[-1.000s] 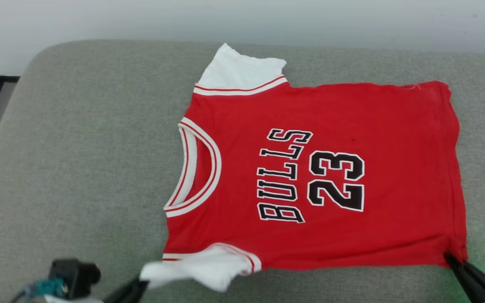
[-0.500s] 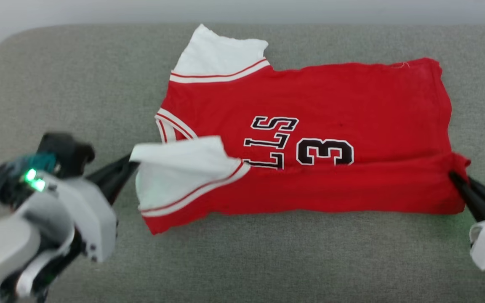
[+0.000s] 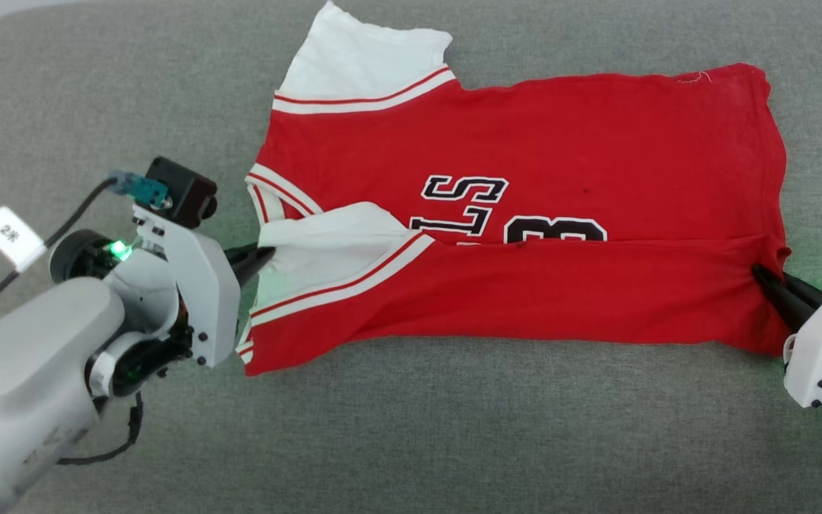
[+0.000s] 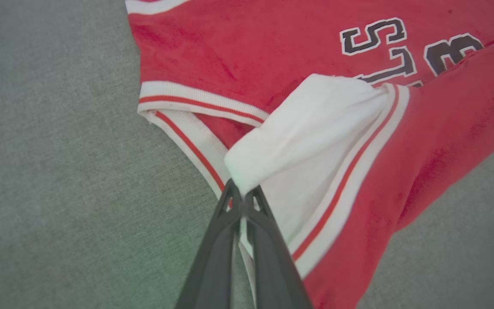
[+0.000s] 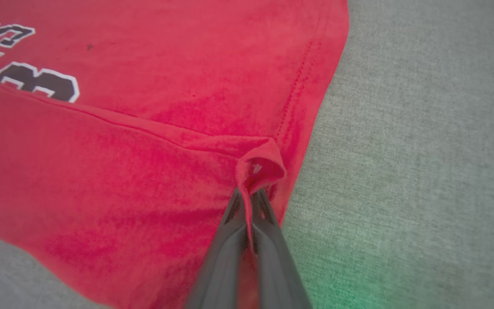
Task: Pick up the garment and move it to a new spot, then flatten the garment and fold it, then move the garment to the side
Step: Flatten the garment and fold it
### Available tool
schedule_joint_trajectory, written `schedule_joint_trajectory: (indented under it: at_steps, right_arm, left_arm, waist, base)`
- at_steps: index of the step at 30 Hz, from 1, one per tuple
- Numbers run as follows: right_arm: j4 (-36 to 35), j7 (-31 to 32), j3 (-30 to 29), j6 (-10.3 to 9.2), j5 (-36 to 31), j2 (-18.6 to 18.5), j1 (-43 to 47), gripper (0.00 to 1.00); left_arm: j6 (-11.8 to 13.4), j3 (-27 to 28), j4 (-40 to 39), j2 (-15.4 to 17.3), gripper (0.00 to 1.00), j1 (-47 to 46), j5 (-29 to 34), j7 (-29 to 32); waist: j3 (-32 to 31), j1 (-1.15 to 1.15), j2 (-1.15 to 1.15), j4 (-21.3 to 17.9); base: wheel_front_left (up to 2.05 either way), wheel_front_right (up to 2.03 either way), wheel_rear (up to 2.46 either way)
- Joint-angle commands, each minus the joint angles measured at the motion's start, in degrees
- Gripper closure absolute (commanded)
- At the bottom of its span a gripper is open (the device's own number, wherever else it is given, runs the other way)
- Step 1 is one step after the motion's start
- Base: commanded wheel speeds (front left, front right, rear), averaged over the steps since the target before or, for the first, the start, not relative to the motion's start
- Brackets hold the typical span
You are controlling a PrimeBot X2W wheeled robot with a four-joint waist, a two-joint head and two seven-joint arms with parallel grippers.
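The shirt (image 3: 561,164) lies spread on the grey cushion (image 3: 454,428), neck toward my left. Its near long side is turned up over the front and hides the lower half of the lettering (image 3: 464,191). My left gripper (image 3: 262,255) is clamped on the edge of the near white sleeve (image 4: 311,128). My right gripper (image 3: 763,277) is pinched shut on the near hem corner (image 5: 257,165).

I take this for the lengthwise fold, roughly halfway over. To do it well, I should carry both ends toward the far edge at one pace, with the cloth taut between them so the crease runs straight. The sleeve end looks bunched, so I would draw it slightly outward. I should lower both ends onto the cloth before letting go, edge matching edge.
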Motion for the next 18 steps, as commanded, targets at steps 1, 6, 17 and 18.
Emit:
schedule_joint_trajectory:
  at_steps: [1, 6, 17, 18]
  right_arm:
    - [0.42, 0.78, 0.7, -0.06, 0.4, 0.22, -0.6, 1.0]
    - [1.49, 3.13, 1.52, -0.05, 1.73, 0.44, -1.65, 1.0]
    - [3.96, 5.38, 3.18, -0.05, 2.17, 1.03, -4.95, 0.75]
    - [4.3, 5.79, 3.14, -0.05, 2.29, 1.03, -5.03, 0.75]
  left_arm:
    - [-0.73, 0.0, 1.75, -0.79, 1.0, -0.55, -1.14, 0.81]
    - [-2.58, -0.13, 7.86, -3.85, 0.81, -1.11, -4.31, 4.36]
    - [-3.16, 0.88, 16.3, -7.96, 0.0, -2.68, -8.97, 9.33]
    - [-3.13, 1.19, 16.5, -8.03, 0.0, -2.9, -9.16, 9.04]
  waist:
    - [0.11, 0.0, 0.0, 0.03]
    - [0.13, 0.0, 0.0, 0.05]
    - [-1.64, 0.0, 0.0, -0.03]
    - [-1.96, 0.0, 0.0, -0.03]
  base:
    - [0.0, 0.0, 0.0]
    - [0.0, 0.0, 0.0]
    - [0.0, 0.0, 0.0]
    - [0.0, 0.0, 0.0]
